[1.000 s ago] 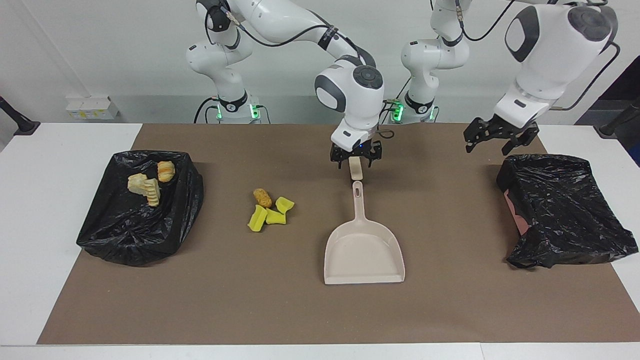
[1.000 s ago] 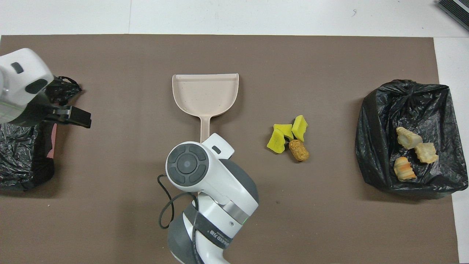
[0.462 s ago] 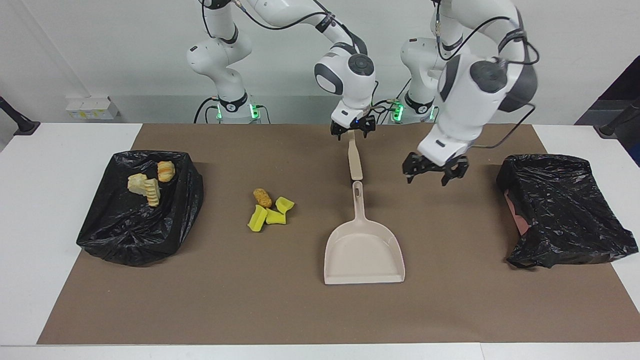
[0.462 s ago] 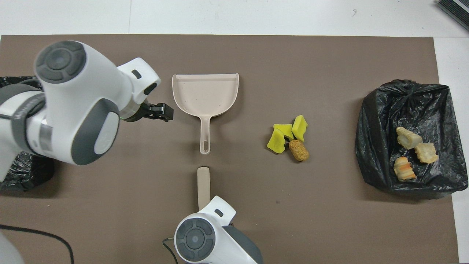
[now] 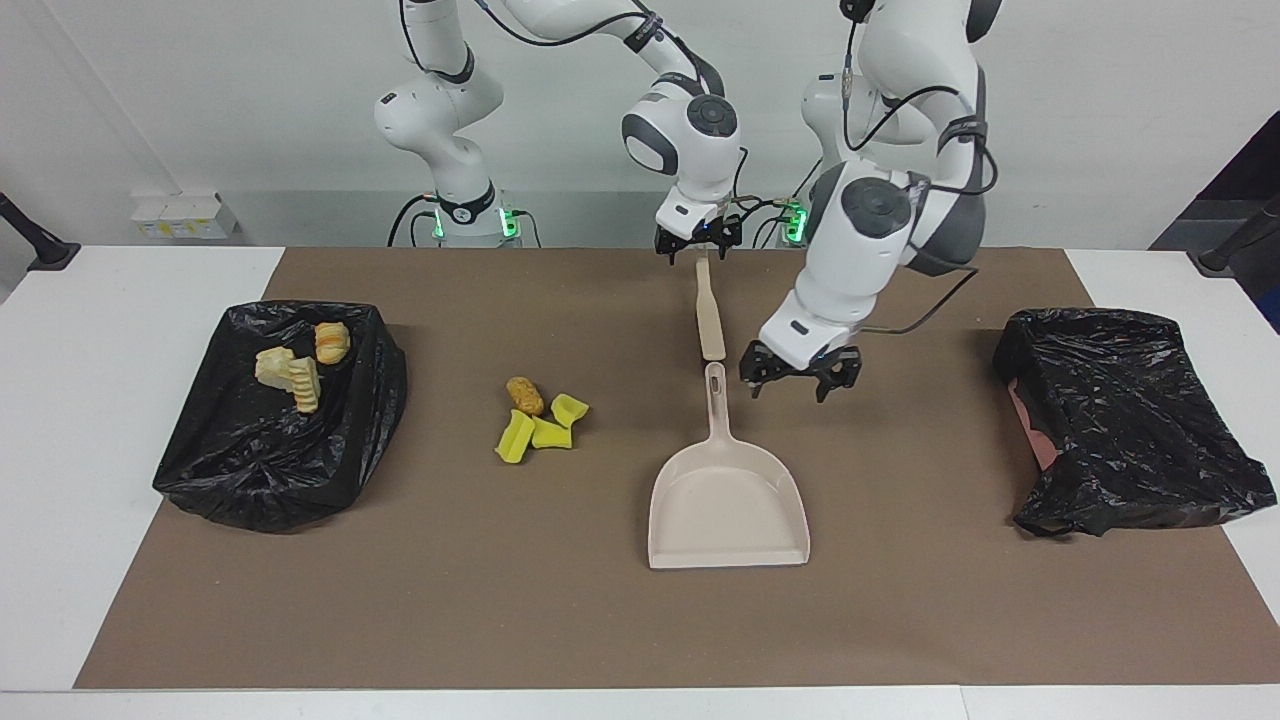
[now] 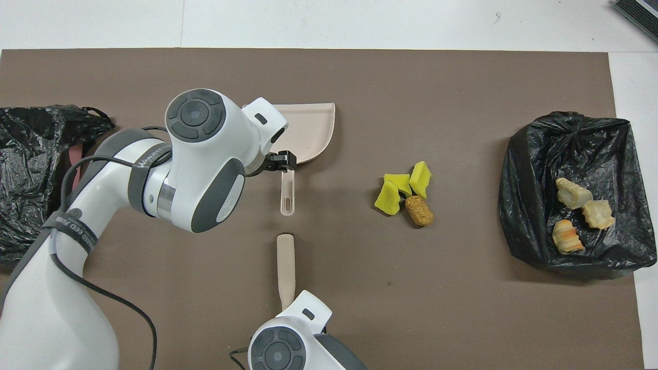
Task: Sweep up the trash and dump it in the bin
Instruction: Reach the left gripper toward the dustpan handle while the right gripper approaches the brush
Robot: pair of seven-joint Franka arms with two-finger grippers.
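Note:
Three yellow sponge pieces and an orange-brown nugget lie together on the brown mat. Three pale bread-like chunks lie in the black-lined bin at the right arm's end. The beige dustpan lies mid-mat, handle toward the robots. A beige brush handle lies in line with it. My left gripper is open, raised beside the dustpan's handle. My right gripper is open over the brush's end nearest the robots.
A second black-lined bin stands at the left arm's end of the mat. The brown mat covers most of the white table. The sponge pile lies between the dustpan and the bin with the chunks.
My left gripper swung from over the bin at its own end down to beside the dustpan's handle. My right gripper drew back along the brush toward the robots. The brush did not move.

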